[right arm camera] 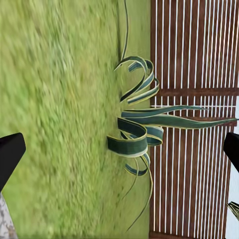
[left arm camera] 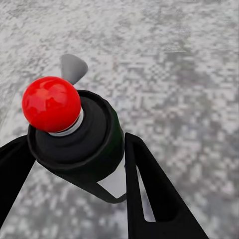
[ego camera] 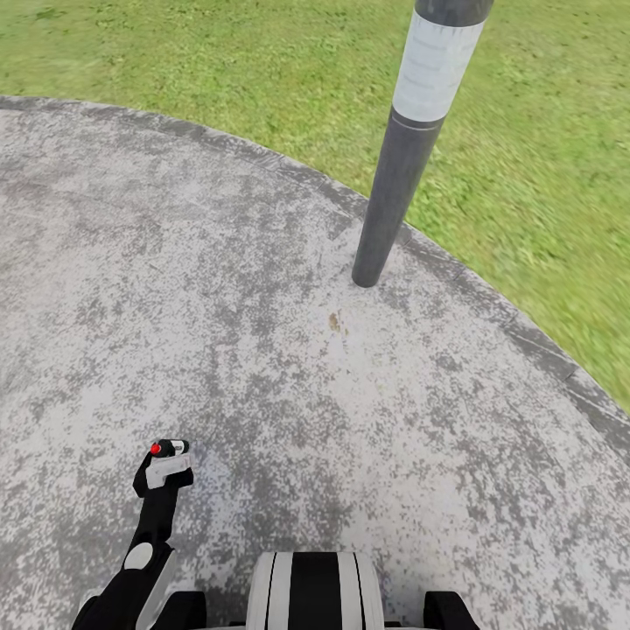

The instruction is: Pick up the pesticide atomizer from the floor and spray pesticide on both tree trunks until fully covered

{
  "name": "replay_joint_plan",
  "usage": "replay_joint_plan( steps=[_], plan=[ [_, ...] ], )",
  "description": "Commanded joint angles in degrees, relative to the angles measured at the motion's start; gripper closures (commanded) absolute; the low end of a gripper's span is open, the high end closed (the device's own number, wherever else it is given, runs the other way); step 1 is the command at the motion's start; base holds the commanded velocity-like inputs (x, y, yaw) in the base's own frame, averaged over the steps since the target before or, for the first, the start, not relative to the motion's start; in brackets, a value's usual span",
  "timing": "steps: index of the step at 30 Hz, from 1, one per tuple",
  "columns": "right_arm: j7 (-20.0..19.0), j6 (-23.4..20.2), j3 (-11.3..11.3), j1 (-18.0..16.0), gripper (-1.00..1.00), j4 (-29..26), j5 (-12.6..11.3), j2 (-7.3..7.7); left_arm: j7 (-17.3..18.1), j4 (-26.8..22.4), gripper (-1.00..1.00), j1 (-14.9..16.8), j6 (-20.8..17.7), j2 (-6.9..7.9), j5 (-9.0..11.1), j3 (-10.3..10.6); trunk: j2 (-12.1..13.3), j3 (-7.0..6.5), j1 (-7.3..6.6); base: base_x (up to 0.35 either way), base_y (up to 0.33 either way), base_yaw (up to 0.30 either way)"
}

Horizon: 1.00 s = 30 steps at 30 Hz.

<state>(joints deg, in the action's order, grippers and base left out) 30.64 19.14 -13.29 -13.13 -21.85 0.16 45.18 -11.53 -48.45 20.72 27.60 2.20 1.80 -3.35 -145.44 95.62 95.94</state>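
Note:
My left gripper (ego camera: 164,472) is shut on the pesticide atomizer (ego camera: 166,462) and holds it low over the grey mottled patio floor (ego camera: 262,350) at the head view's lower left. In the left wrist view the atomizer (left arm camera: 84,144) is a dark bottle with a red ball on top. A pale grey trigger tip sticks out behind it, and black fingers (left arm camera: 149,194) press on both its sides. My right gripper (right arm camera: 119,152) is open, its fingertips (right arm camera: 10,154) far apart with nothing between them. Both trees and their trunks are out of view.
A thin dark lamp post (ego camera: 394,184) with a white band stands on the patio near its curved edge. Green lawn (ego camera: 542,175) lies beyond that edge. The right wrist view looks over grass at a striped-leaf plant (right arm camera: 134,134) before the brown slat fence (right arm camera: 194,99).

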Motion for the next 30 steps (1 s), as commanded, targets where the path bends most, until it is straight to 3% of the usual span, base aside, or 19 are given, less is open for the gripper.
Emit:
replay_joint_plan(
  steps=[1, 5, 19, 30],
  plan=[
    [0.0, 0.3, -0.2, 0.0, -1.00, 0.0, 0.0, -0.01, -0.2, 0.0, 1.00, 0.0, 0.2, 0.04, 0.1, 0.1, 0.0, 0.02, -0.01, 0.000, 0.000, 0.000],
    [0.0, 0.3, -0.2, -0.1, -1.00, 0.0, 0.0, -0.01, -0.2, 0.0, 1.00, 0.0, 0.2, 0.04, 0.1, 0.1, 0.0, 0.02, -0.01, 0.000, 0.000, 0.000],
    [-0.1, 0.3, -0.1, 0.0, -1.00, 0.0, -0.1, -0.13, -0.2, -1.8, 1.00, 0.0, 0.2, 0.02, 0.1, 0.0, 0.2, -3.08, -0.37, 0.000, 0.000, 0.000],
    [-0.2, 4.9, 0.1, -0.1, -1.00, 0.0, -0.1, -0.34, -0.2, -1.9, 1.00, 0.0, 0.0, -0.38, 0.1, 0.1, 0.3, -5.51, -0.65, 0.000, 0.000, 0.000]
  ],
)
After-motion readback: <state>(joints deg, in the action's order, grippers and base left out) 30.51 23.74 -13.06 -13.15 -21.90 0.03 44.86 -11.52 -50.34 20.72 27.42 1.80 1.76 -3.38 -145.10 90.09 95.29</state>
